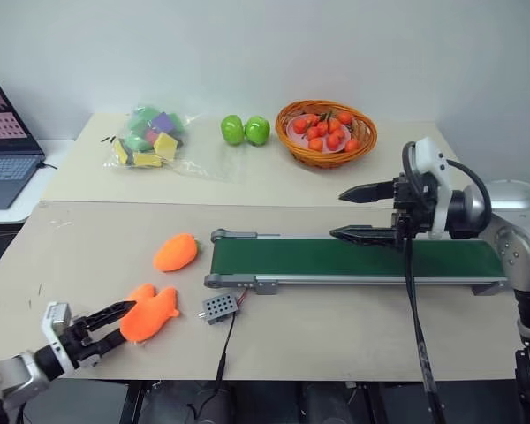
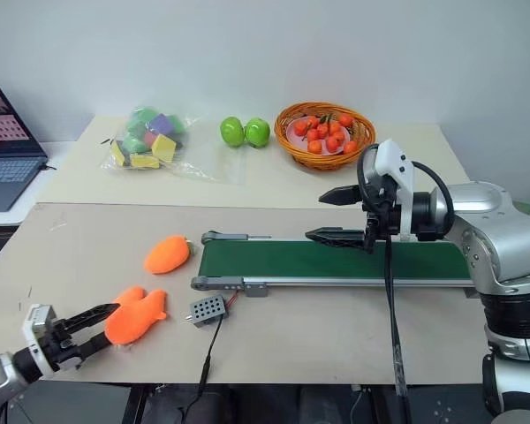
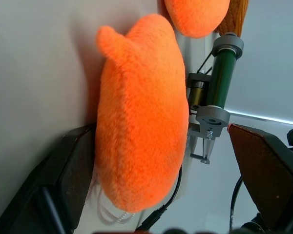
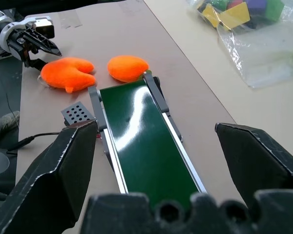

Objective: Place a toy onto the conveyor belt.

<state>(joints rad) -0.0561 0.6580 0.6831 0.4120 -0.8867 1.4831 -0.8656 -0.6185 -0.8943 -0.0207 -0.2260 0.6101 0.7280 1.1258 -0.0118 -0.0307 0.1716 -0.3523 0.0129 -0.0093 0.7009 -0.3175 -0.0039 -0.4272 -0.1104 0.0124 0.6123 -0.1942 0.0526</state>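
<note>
The toy (image 1: 152, 314), a flat bright orange plush with lobes, lies on the table near the front left, short of the conveyor belt's left end. My left gripper (image 1: 115, 324) is low at the toy's left side, open, with its fingers (image 3: 63, 185) on either side of the plush. One finger touches it and the other stands well apart. The conveyor belt (image 1: 353, 258), dark green in a grey frame, runs across the right middle of the table. My right gripper (image 1: 362, 213) hangs open and empty above the belt.
A smaller oval orange toy (image 1: 175, 252) lies just left of the belt's end. A small grey perforated box (image 1: 219, 306) with a cable sits by the belt's front left corner. At the back are a basket of orange fruit (image 1: 327, 132), two green apples (image 1: 245, 130), a bag of blocks (image 1: 150, 137) and a laptop (image 1: 4, 146).
</note>
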